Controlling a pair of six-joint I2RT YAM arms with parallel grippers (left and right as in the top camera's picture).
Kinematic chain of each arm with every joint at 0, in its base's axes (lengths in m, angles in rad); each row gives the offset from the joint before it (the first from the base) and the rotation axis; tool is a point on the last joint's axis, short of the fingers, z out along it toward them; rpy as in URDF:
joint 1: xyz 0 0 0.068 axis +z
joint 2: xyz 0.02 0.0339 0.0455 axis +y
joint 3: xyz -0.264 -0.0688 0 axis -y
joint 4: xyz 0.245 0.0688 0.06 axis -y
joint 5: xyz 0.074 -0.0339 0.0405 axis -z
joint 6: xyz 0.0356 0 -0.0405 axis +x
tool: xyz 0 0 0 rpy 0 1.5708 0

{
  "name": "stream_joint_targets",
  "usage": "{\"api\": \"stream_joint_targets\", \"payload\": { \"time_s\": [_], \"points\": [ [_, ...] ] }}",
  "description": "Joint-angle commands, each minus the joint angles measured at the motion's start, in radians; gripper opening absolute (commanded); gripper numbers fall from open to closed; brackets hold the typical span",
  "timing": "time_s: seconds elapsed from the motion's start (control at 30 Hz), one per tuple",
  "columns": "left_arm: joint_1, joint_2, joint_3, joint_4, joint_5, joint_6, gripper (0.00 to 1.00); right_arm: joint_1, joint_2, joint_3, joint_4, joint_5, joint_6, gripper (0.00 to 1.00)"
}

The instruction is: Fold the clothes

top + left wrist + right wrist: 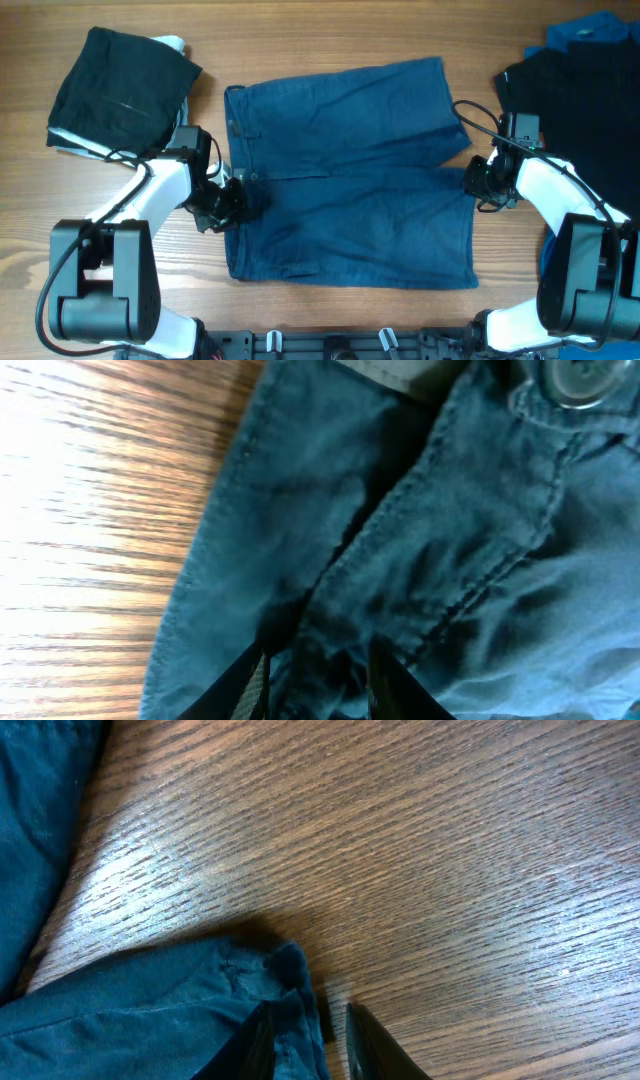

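Light-brown wooden bench (330,30), grain running left-right, fills the overhead view. Bright glare patches on the wood (80,510) in both wrist views (450,840).

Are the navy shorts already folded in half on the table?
No, the navy shorts lie spread flat on the table, waistband at the left and both legs side by side toward the right.
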Motion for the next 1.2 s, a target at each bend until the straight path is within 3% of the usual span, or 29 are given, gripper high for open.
{"api": "stream_joint_targets", "payload": {
  "time_s": [0.0,0.07,0.1,0.13,0.3,0.4,0.5,0.63,0.73,0.87,1.1,1.17],
  "points": [
    [-0.003,-0.014,-0.010,-0.005,0.084,0.012,0.27,-0.001,0.001,-0.008,-0.002,-0.002,0.006,0.25],
    [-0.002,-0.014,-0.009,-0.006,0.084,0.011,0.07,-0.001,0.001,-0.008,-0.002,-0.002,0.003,0.19],
    [0.000,-0.014,-0.009,-0.006,0.084,0.012,0.04,-0.001,0.001,-0.008,-0.005,0.003,0.000,0.13],
    [0.012,-0.014,-0.009,-0.011,0.084,0.013,0.04,-0.001,0.001,-0.008,-0.006,0.007,-0.018,0.04],
    [0.145,-0.014,-0.009,-0.005,-0.138,0.007,0.04,-0.001,0.001,-0.008,-0.005,0.010,-0.023,0.04],
    [0.179,-0.014,-0.010,0.011,-0.119,0.002,0.04,-0.001,0.000,-0.003,-0.003,0.010,-0.023,0.04],
    [0.179,-0.014,-0.009,0.031,-0.099,0.002,0.22,-0.001,-0.002,0.105,-0.143,-0.061,-0.022,0.27],
    [0.179,-0.014,-0.009,0.041,-0.074,0.002,0.51,-0.001,-0.003,0.190,-0.459,-0.185,-0.023,0.31],
    [0.179,-0.014,-0.009,0.041,-0.074,0.002,0.53,-0.001,-0.003,0.112,-0.492,-0.350,-0.055,0.31],
    [0.179,-0.014,-0.009,0.041,-0.074,0.002,0.54,-0.001,-0.001,0.013,-0.405,-0.391,-0.032,0.30],
    [0.179,-0.014,-0.009,0.040,-0.074,0.002,0.54,-0.001,-0.001,-0.082,-0.239,-0.333,0.011,0.31],
    [0.179,-0.014,-0.009,0.040,-0.074,0.002,0.54,-0.001,-0.001,-0.082,-0.236,-0.267,0.011,0.41]
  ]
}}
